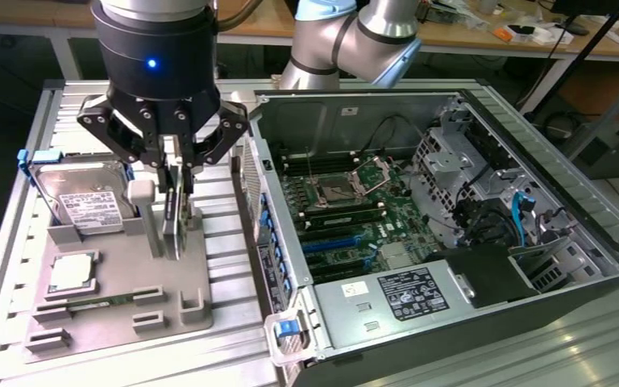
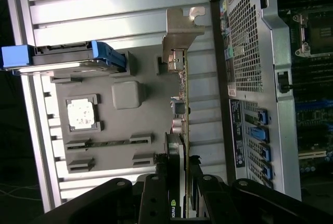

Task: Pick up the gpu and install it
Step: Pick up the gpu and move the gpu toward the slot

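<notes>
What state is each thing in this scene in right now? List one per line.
gripper: shut on the gpu.
gpu: held on edge over the grey tray.
hard drive: standing on edge in the tray.
processor chip: flat in its tray recess.
memory stick: lying in its tray slot.
computer case: open, motherboard exposed.

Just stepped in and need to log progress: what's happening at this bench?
A robot arm has its jaws closed on the gpu, holding the card on edge over the grey tray, beside the hard drive. The open computer case sits to the exterior view's right, and the card is not in it yet.
</notes>
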